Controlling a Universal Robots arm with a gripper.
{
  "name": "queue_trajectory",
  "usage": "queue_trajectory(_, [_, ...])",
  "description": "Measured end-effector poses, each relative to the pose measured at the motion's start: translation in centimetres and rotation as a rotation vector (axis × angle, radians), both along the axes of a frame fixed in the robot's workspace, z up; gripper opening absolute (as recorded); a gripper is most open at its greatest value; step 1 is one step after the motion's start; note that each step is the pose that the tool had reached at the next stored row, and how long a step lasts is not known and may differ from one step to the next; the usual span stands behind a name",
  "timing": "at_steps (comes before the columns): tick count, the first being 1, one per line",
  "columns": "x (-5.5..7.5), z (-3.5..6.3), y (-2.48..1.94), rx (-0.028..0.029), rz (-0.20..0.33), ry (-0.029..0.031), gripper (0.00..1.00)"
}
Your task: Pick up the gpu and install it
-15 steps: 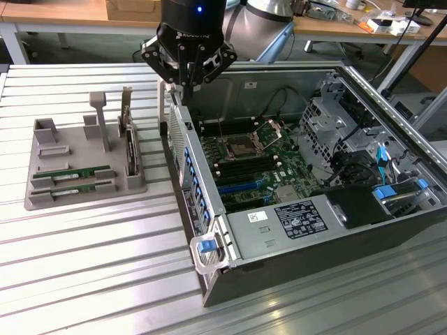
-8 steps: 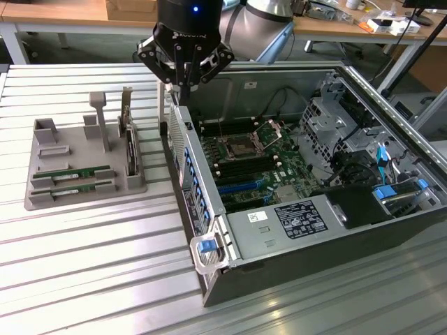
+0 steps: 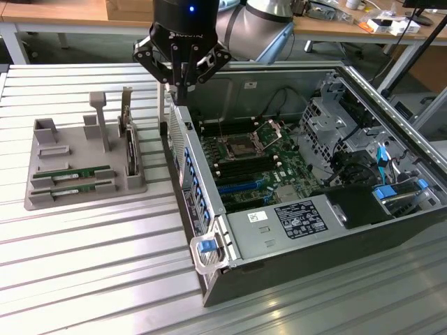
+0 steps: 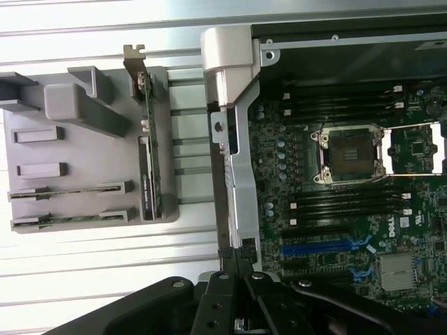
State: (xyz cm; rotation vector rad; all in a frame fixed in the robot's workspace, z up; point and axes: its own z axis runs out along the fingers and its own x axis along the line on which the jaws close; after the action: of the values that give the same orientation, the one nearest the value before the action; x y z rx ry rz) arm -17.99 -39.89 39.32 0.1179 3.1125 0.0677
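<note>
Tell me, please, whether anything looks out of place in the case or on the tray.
Only the CPU socket on the motherboard: its hinged cover stands flipped open. Both green sticks lie straight in the gray tray.

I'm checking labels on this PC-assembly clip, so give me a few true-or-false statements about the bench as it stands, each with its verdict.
1. The tool is shut. True.
2. Two green sticks lie flat in the grey holder. True.
3. The computer case has its side cover on. False: it is open, and the motherboard shows inside.
4. The tool hangs directly over the grey holder. False: it is above the case's rear edge, beside the holder.
5. An upright dark card stands in the grey holder. True.
</note>
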Motion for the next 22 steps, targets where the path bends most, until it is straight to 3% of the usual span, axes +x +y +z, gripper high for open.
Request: queue_trajectory(22, [-1.2,0.00,0.00,0.0000,0.000,0.0000,0.10])
